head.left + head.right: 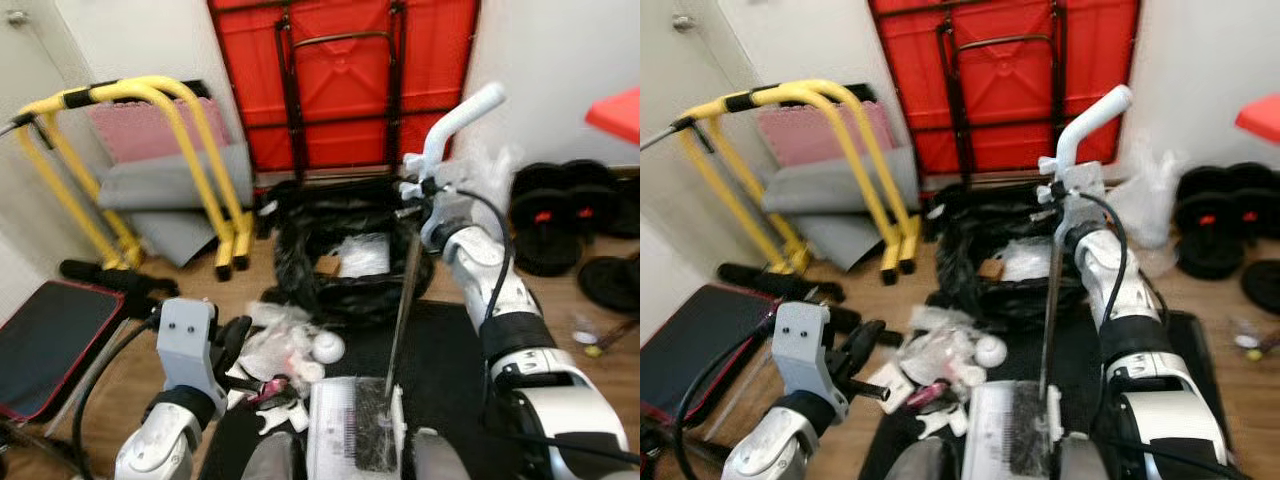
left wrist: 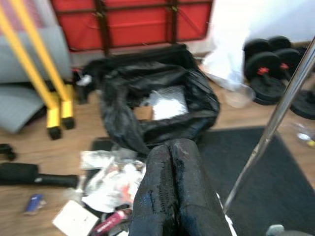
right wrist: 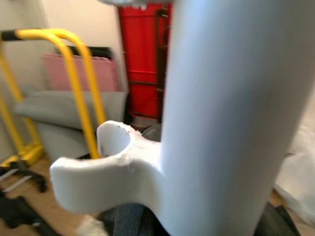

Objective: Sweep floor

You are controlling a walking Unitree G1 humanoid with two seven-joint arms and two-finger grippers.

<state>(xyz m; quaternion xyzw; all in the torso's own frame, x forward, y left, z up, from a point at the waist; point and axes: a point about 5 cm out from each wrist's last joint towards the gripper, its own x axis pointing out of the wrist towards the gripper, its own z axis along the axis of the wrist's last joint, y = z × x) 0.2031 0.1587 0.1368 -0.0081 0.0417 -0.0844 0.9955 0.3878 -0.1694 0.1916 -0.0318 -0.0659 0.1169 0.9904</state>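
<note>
While upright, long metal-poled broom with white plastic handle (image 1: 462,125): clamped by right gripper (image 1: 425,190).
Left gripper (image 2: 172,191): fingers pressed together, holding nothing, crumpled white litter pile (image 1: 285,350) just beyond.

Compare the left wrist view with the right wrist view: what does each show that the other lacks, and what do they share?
Left wrist view: the left gripper with fingers pressed together, a litter pile, dumbbells, a metal broom pole. Right wrist view: a white broom handle close up. Both: the yellow frame, pink mat, red folded table and black bag.
</note>
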